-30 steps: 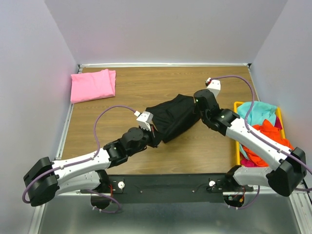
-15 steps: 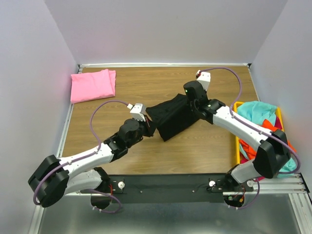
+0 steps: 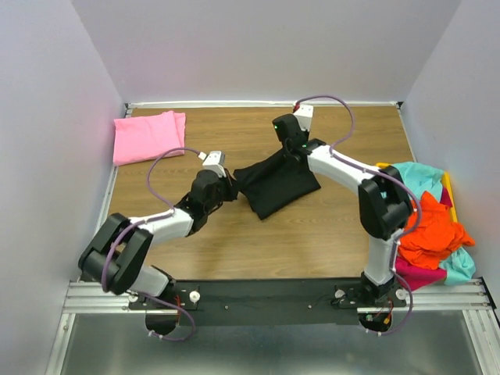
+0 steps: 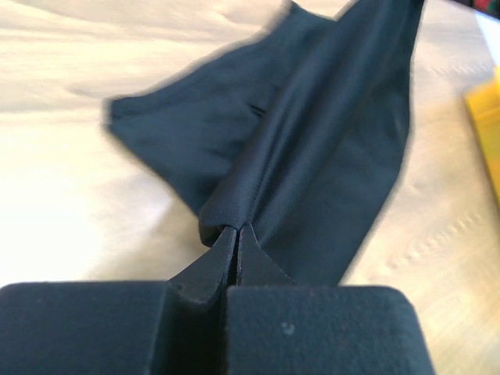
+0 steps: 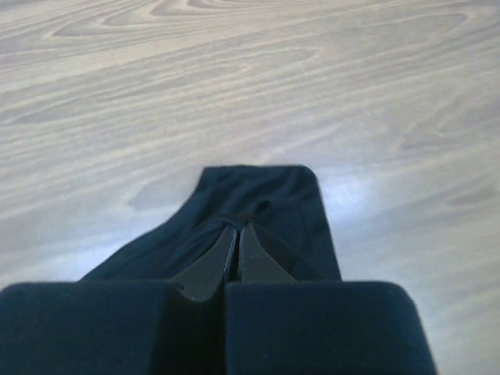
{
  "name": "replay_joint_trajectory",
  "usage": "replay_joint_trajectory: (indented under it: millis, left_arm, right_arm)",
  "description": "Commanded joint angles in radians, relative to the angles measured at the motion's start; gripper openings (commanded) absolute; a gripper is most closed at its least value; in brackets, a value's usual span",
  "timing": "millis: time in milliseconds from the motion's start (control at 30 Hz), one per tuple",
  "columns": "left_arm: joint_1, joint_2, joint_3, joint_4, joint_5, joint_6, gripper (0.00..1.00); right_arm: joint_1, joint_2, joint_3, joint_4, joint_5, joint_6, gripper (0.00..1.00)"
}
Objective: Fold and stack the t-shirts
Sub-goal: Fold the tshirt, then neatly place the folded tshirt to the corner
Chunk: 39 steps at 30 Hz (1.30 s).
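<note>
Top external: left gripper [image 3: 233,186] and right gripper [image 3: 292,153] clamp one black t-shirt [image 3: 277,186]; one pink t-shirt [image 3: 148,137] apart.

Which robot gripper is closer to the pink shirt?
Left. The left gripper pinches the left corner of the black shirt, on the side toward the pink shirt. The right gripper holds the far end, farther right.
</note>
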Motion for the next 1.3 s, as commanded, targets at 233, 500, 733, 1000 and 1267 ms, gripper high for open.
replay_joint_trajectory:
  millis: [233, 500, 733, 1000, 1267]
  left_arm:
    - [0.156, 0.203, 0.19, 0.058, 0.045, -0.001, 0.98]
    - [0.15, 0.174, 0.128, 0.072, 0.033, 0.021, 0.98]
    - [0.139, 0.157, 0.079, 0.101, 0.077, 0.022, 0.98]
    - [0.129, 0.16, 0.062, 0.126, 0.117, 0.019, 0.93]
    - [0.089, 0.21, 0.081, 0.153, 0.145, 0.01, 0.91]
  right_arm:
    - [-0.063, 0.161, 0.273, 0.049, -0.054, -0.121, 0.73]
    - [-0.063, -0.02, 0.052, 0.086, -0.16, -0.129, 0.79]
    - [-0.061, -0.131, -0.131, 0.148, -0.352, -0.129, 0.7]
    - [-0.062, -0.136, -0.235, 0.186, -0.496, -0.107, 0.65]
    - [-0.063, -0.074, -0.281, 0.22, -0.551, -0.092, 0.62]
